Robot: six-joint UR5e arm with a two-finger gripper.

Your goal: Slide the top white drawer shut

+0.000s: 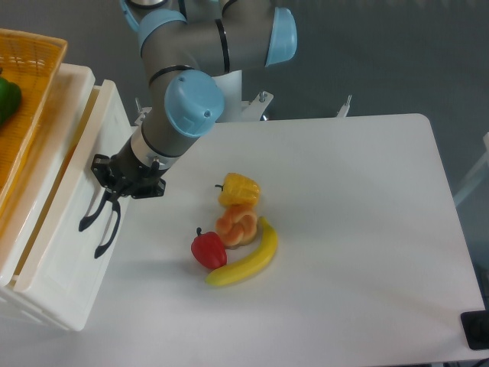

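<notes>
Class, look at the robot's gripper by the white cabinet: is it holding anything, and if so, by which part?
No, it is holding nothing. The gripper sits against the front of the top white drawer, and its black fingers have nothing between them.

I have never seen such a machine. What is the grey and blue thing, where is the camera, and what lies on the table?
The grey and blue thing is a robot arm. One fixed camera looks down on the table from above. The arm's black end effector presses against the front of the top white drawer; the drawer is almost closed. The end effector holds nothing. On the table lie a yellow pepper, a pastry, a red pepper and a banana. An orange basket sits on the cabinet.
</notes>
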